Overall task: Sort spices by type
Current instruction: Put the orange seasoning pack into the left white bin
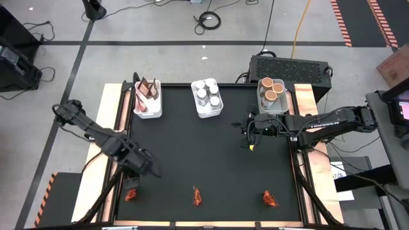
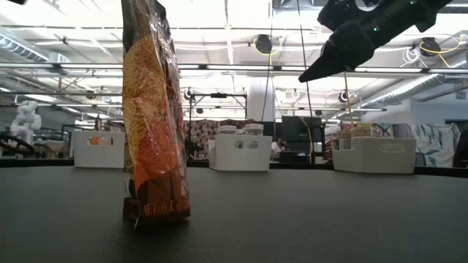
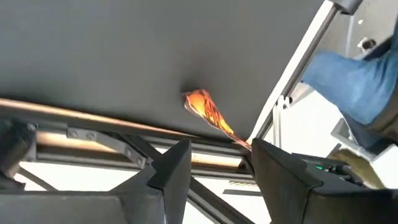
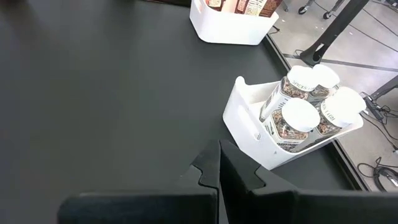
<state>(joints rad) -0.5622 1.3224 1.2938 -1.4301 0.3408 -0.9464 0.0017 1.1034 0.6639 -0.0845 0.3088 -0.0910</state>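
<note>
Three red-orange sachets stand along the table's near edge: left, middle, right. One sachet stands upright on its bottom edge, close in the low view. My left gripper hovers open above the near left corner, just short of the left sachet, with nothing between its fingers. My right gripper hangs shut and empty over the table's right half, in front of the tub bin. The clear jars stand in their bin.
Along the far edge stand three white bins: one with sachets, one with white-lidded jars, one with tan-topped tubs. The black mat between bins and near-edge sachets is bare. A person's blue-clad leg shows beyond the table's near edge.
</note>
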